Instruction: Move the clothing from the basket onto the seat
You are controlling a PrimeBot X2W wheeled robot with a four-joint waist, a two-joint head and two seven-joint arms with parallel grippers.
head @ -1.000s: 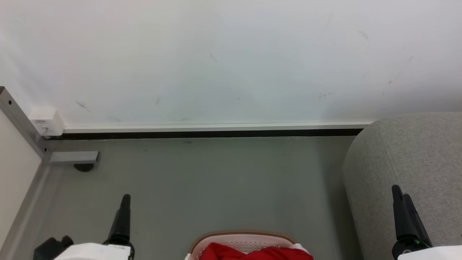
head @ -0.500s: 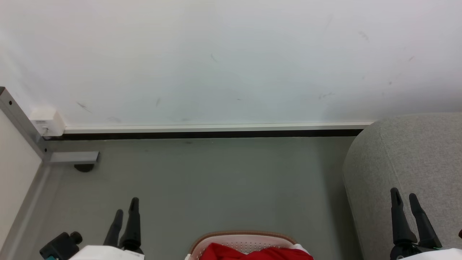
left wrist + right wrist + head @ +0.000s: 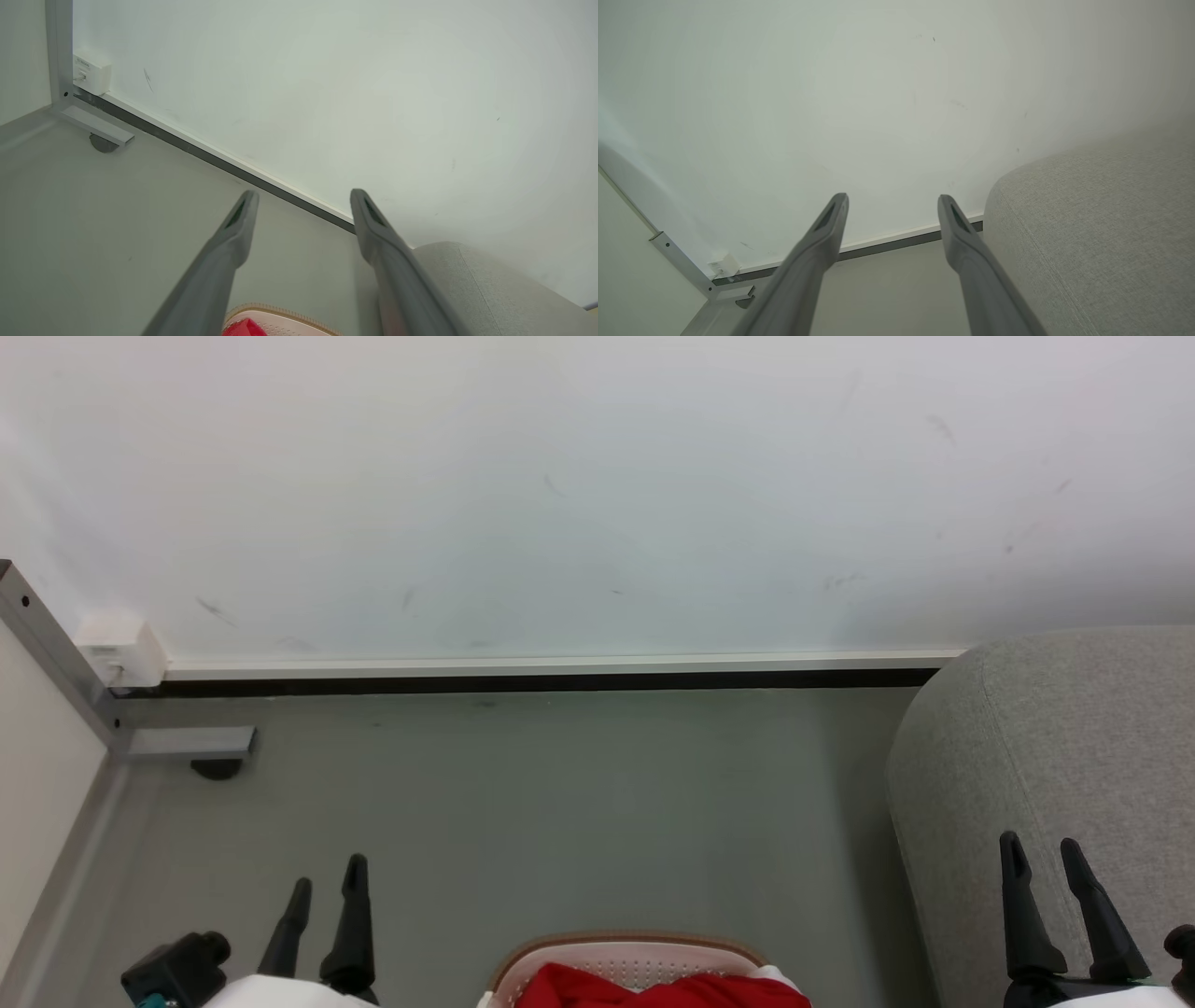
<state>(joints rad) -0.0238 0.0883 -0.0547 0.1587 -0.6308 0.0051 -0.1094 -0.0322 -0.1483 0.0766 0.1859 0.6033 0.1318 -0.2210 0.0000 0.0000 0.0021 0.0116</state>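
Observation:
At the bottom middle of the head view stands the white perforated basket (image 3: 635,955) with its tan rim, and the red clothing (image 3: 653,991) lies inside it. The light grey seat (image 3: 1074,747) fills the right side. My left gripper (image 3: 327,879) is open at the lower left, left of the basket, holding nothing. My right gripper (image 3: 1038,851) is open at the lower right, in front of the seat, also holding nothing. The left wrist view catches the basket rim (image 3: 280,311), a corner of the red clothing (image 3: 243,329) and the seat (image 3: 490,289). In the right wrist view the seat (image 3: 1101,233) lies right of the fingers.
A white wall (image 3: 560,495) with a dark baseboard (image 3: 523,683) runs across the back. A metal frame post (image 3: 56,653) with a white box (image 3: 121,651) and a floor bracket (image 3: 191,743) stands at the left. Grey floor (image 3: 560,803) lies between basket and wall.
Both grippers have turned, their fingers staying open. Both have sunk slightly toward the bottom edge of the head view. Basket and clothing are unmoved.

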